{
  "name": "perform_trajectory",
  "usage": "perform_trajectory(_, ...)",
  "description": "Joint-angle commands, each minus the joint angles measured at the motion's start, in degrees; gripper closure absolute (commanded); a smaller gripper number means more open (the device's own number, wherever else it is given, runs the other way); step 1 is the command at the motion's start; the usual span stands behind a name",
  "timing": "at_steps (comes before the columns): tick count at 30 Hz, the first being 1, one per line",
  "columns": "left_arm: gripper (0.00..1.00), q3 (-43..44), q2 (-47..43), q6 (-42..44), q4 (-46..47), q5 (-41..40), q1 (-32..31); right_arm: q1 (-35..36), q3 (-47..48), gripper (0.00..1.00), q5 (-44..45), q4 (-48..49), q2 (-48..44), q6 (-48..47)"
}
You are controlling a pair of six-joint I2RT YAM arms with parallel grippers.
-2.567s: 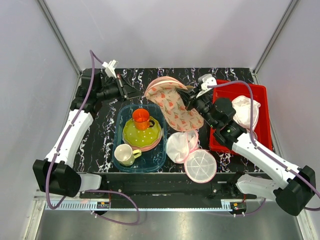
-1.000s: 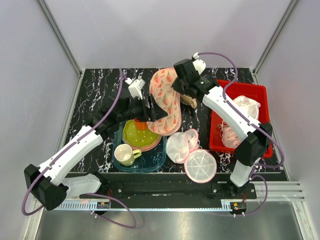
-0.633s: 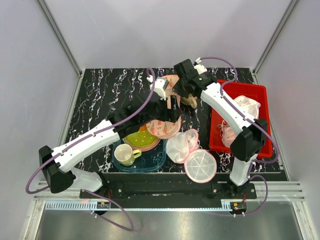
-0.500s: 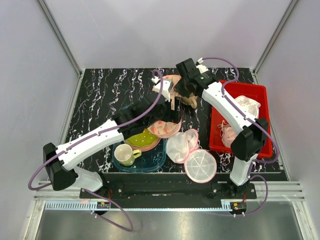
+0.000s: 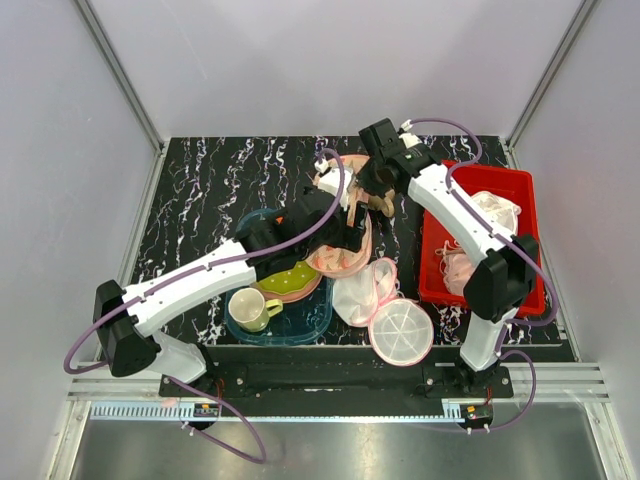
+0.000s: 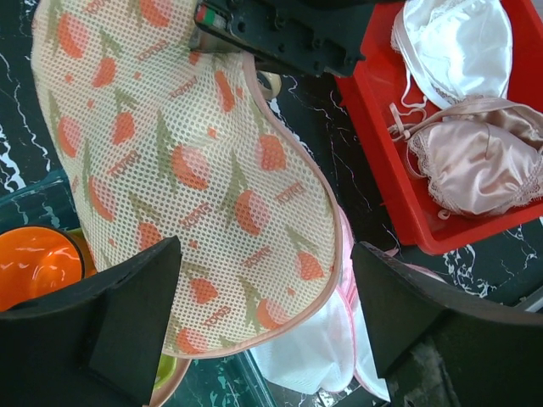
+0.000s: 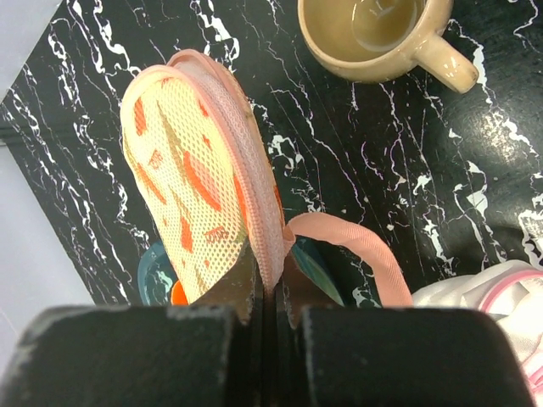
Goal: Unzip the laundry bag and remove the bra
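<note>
The laundry bag (image 6: 182,165), peach mesh with orange prints and pink edging, hangs on edge over the table's middle (image 5: 345,255). My right gripper (image 7: 270,292) is shut on its pink edging at the top, seen from above near the back (image 5: 372,185). A pink loop strap (image 7: 369,248) curls beside the pinch. My left gripper (image 6: 267,314) is open, with wide black fingers (image 6: 127,314) either side of the bag's lower rim; in the top view it sits against the bag (image 5: 348,222). The bra is hidden.
A blue tray (image 5: 300,325) holds a green plate, an orange cup (image 6: 34,263) and a yellow mug (image 5: 250,308). A white mesh pouch (image 5: 400,332) lies at the front. The red bin (image 5: 480,285) holds white and pale pink garments (image 6: 475,165). A beige mug (image 7: 373,34) stands behind the bag.
My left arm has swung right, from over the blue tray to the hanging bag, its jaws now wide open. The right gripper has kept its hold and moved lower.
</note>
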Motion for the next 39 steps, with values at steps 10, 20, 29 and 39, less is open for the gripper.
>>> perform_trajectory(10, 0.13, -5.5, -4.5, 4.62, 7.28, -0.56, -0.44, -6.99, 5.41, 1.0, -18.05, 2.07, -1.72, 2.62)
perform_trajectory(20, 0.11, -5.24, -4.33, 6.81, 8.25, -1.7, -3.96, -6.99, 8.76, 1.0, -23.77, 2.95, 0.04, 3.85)
perform_trajectory(29, 0.1, -8.06, -7.93, 8.22, 11.94, -8.54, -4.14, -7.16, 6.65, 1.0, -25.7, 3.74, -2.25, 4.38)
perform_trajectory(39, 0.02, -7.45, -13.9, 4.28, 7.2, -2.35, 5.7, -7.16, 1.56, 1.0, -24.82, 5.59, -5.76, 2.44)
